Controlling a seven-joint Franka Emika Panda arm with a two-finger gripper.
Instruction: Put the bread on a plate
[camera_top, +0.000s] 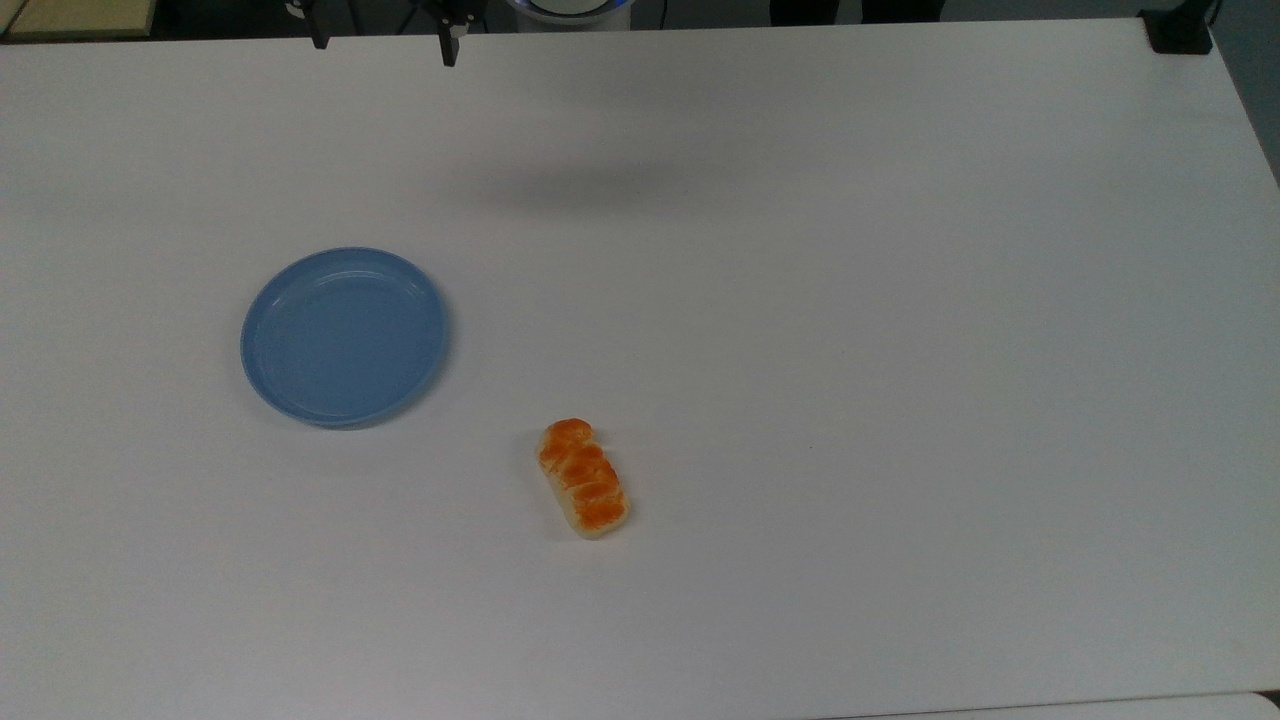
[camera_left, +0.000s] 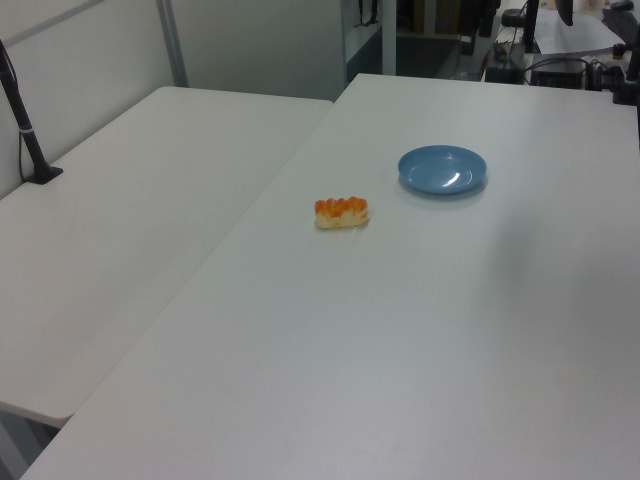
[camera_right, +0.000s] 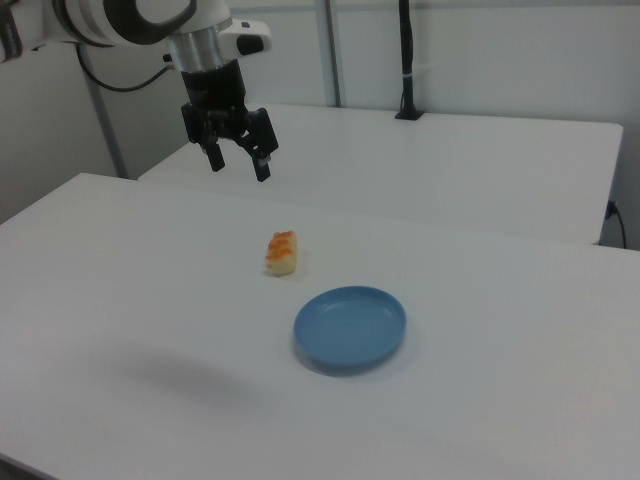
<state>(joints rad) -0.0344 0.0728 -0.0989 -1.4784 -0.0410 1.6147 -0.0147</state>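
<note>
White surface (camera_top: 900, 300) lies broad — glossy orange-brown bread loaf (camera_top: 584, 479) rests mid-surface, apart from the round light-blue plastic plate (camera_top: 344, 337); black end effector (camera_right: 239, 166) hangs above, fingers spread.

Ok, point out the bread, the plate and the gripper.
bread (camera_top: 584, 478), top view, middle of its glossy orange top.
plate (camera_top: 343, 336), top view, centre of its bare blue floor.
gripper (camera_right: 239, 165), right view, midway between its open fingertips.
</note>
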